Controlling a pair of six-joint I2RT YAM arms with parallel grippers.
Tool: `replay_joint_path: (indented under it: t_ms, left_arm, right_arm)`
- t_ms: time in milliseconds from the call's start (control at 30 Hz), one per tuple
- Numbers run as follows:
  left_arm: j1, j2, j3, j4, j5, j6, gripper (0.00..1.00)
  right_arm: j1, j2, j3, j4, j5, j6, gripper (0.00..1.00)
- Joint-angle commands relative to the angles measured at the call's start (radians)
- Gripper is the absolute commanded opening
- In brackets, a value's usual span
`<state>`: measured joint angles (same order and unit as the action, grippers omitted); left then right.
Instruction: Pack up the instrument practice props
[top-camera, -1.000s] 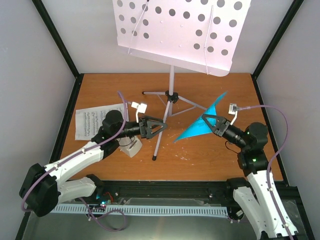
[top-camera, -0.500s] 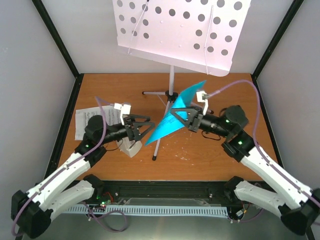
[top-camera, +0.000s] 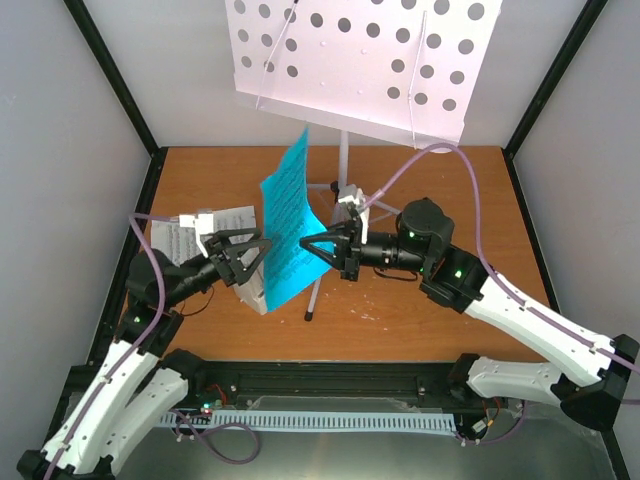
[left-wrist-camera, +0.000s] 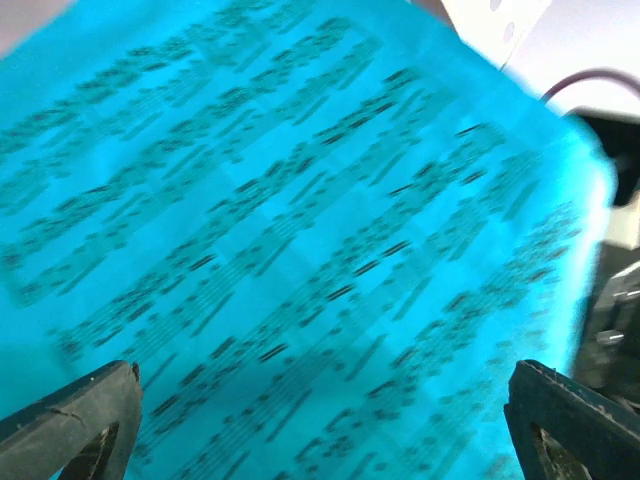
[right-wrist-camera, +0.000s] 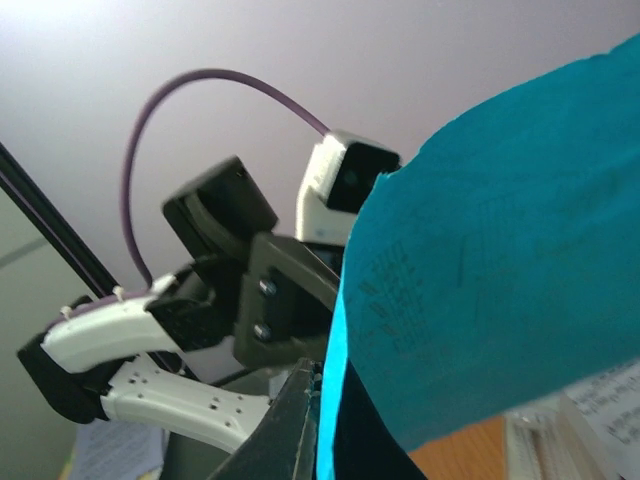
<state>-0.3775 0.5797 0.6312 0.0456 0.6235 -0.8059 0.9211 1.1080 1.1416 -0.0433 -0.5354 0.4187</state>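
Note:
The white perforated music stand (top-camera: 350, 65) stands at the back on thin tripod legs (top-camera: 345, 192). My right gripper (top-camera: 308, 243) is shut on the right edge of the blue sheet-music page (top-camera: 290, 225) and holds it upright above the table; the pinch shows in the right wrist view (right-wrist-camera: 325, 430). My left gripper (top-camera: 250, 257) is open, just left of the page, facing it. In the left wrist view the blue page (left-wrist-camera: 300, 220) fills the frame between the spread fingertips (left-wrist-camera: 70, 420). A white sheet-music page (top-camera: 170, 240) lies on the table at left. The white metronome (top-camera: 258, 293) is mostly hidden under the left gripper.
The wooden table (top-camera: 420, 310) is walled by grey panels and black frame posts (top-camera: 110, 75). The stand's front leg (top-camera: 315, 290) runs toward the near edge under the blue page. Purple cables (top-camera: 430, 160) loop above both arms.
My right arm has swung left with the blue page and turned it upright. My left arm has drawn back to the left, its open gripper now facing the page.

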Motion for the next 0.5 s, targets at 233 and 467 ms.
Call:
replay_joint_path:
  t_ms: [233,467]
  left_arm:
    - [0.008,0.082,-0.104,0.165,0.042,-0.104,0.99]
    - [0.008,0.255,-0.043,0.257,0.084,-0.066,1.00]
  right_arm:
    - [-0.195,-0.201,-0.367,-0.135,0.372,0.023,0.03]
    - [-0.370,-0.241,-0.451,-0.146,0.417,0.094,0.03]
